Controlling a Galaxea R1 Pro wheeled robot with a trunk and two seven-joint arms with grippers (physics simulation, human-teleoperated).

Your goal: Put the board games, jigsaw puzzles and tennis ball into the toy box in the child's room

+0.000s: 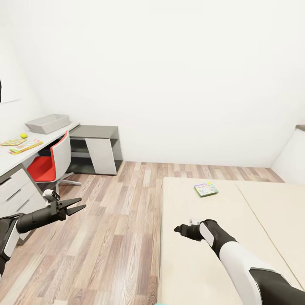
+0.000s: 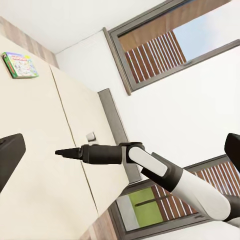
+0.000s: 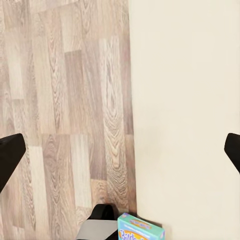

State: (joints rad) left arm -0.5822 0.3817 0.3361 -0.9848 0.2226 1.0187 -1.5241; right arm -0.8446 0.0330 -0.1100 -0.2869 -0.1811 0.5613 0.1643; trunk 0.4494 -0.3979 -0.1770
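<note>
A green-bordered board game (image 1: 206, 189) (image 2: 20, 65) lies flat on the cream bed (image 1: 199, 254), ahead of my right gripper (image 1: 180, 230), which hovers open and empty over the mattress near its floor-side edge. The right wrist view catches the end of another colourful game box (image 3: 141, 229) at the bed's edge. On the table (image 1: 42, 137) at the left stand the light grey toy box (image 1: 47, 123), the tennis ball (image 1: 23, 135), a thin multicoloured jigsaw puzzle (image 1: 12, 142) and a yellow-edged flat box (image 1: 26, 146). My left gripper (image 1: 76, 205) hangs open over the floor.
A red-and-white swivel chair (image 1: 53, 163) stands at the table, with a low dark grey cabinet (image 1: 95, 146) beyond it. White drawers (image 1: 12, 186) sit under the table. Wood-plank floor (image 1: 114, 220) runs between table and bed. Shuttered windows (image 2: 160, 50) are behind the bed.
</note>
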